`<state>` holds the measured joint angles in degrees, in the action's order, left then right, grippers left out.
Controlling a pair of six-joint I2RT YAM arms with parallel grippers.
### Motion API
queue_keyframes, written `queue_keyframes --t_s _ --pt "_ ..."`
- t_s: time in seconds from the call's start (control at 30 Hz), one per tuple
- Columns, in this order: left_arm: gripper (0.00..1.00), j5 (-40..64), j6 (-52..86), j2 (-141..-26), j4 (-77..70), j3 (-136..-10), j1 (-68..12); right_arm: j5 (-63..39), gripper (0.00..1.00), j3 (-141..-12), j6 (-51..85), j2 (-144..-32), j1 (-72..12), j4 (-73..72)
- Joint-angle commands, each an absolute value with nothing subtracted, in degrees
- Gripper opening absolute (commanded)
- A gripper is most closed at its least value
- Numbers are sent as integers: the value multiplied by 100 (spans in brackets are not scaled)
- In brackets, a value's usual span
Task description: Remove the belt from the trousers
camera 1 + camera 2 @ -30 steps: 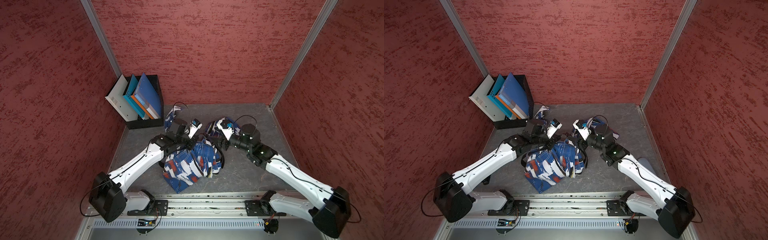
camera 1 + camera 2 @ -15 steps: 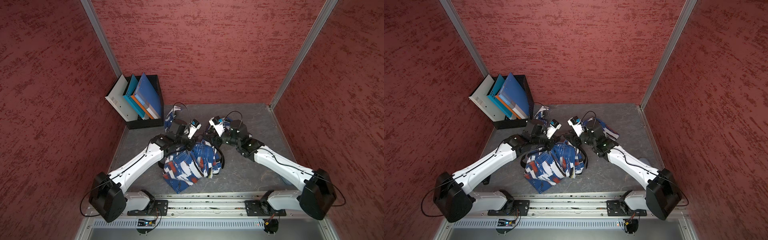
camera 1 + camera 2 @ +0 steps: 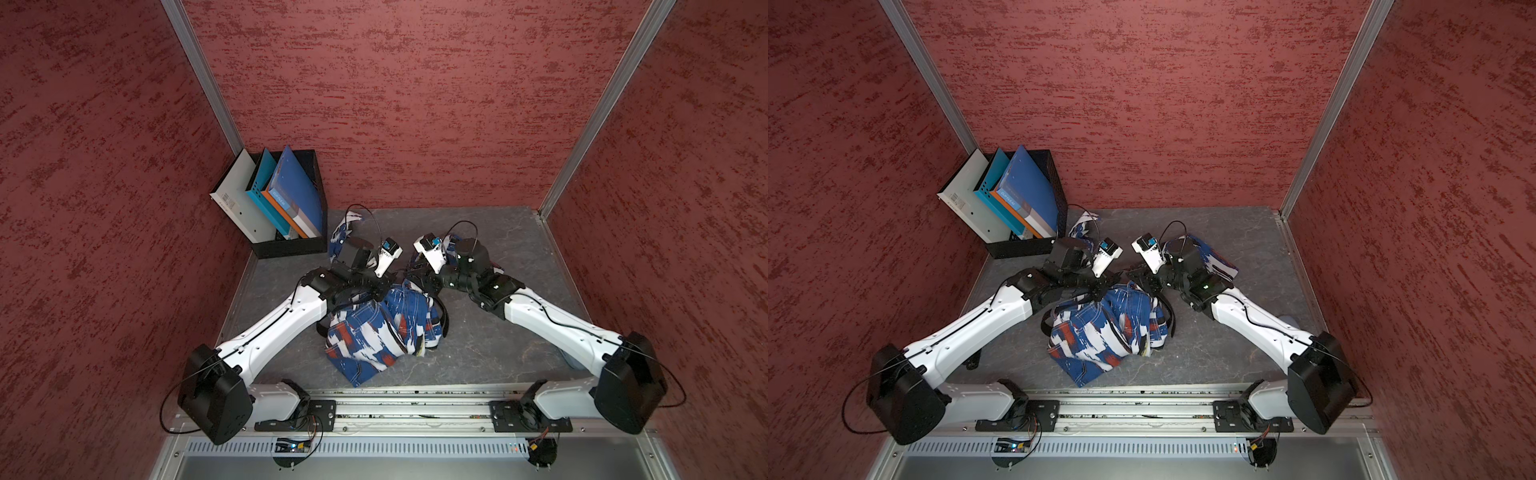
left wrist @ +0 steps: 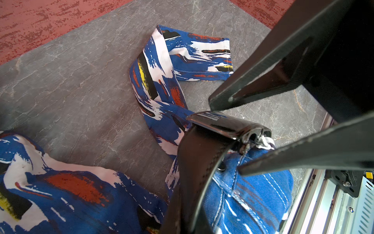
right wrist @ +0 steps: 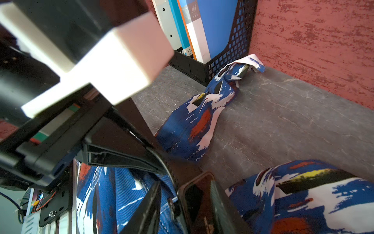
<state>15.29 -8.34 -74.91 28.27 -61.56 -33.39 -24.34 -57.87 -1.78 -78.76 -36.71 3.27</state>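
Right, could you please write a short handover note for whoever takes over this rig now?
Left gripper: shut on the belt at its buckle, held up above the table.
Right gripper: close beside it at the buckle; its fingers are parted on either side of it, not yet shut.
Trousers: hang bunched beneath the left gripper, legs trailing on the table.
Done: buckle end secured.
Left to do: belt is still on the trousers; draw it out.

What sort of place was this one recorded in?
Probably a lab robot test cell, not a home or shop: red textured panels in aluminium posts box in a grey tabletop, and robot arms are mounted on a metal rail at its front edge.
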Motion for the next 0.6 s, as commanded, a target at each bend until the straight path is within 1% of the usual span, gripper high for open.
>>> queue_keyframes --t_s 0.0,0.07,0.13,0.27,0.3,0.4,0.5,0.57 --pt "0 1731 -747 -7504 2817 -6373 -3312 -2559 38 -5916 -251 -7839 -3709 350" --pt "0 1731 -747 -7506 2815 -6380 -3306 -2509 36 -5915 -243 -7826 -3707 343" --pt "0 1733 -756 -7498 2817 -6387 -3304 -2454 29 -5952 -262 -7850 -3713 430" --pt "0 1781 -746 -7459 2800 -6386 -3288 -2344 27 -5894 -299 -7859 -3709 577" --pt "0 1841 -709 -7433 2775 -6375 -3257 -2298 27 -5861 -299 -7843 -3713 606" --pt "0 2086 -600 -7273 2590 -6234 -3116 -2175 19 -5707 -225 -7756 -3680 547" --pt "0 2467 -398 -7061 2291 -6020 -2842 -2161 14 -5638 -188 -7769 -3639 624" --pt "0 2673 -306 -6942 2128 -5912 -2702 -2145 13 -5559 -155 -7752 -3621 607"
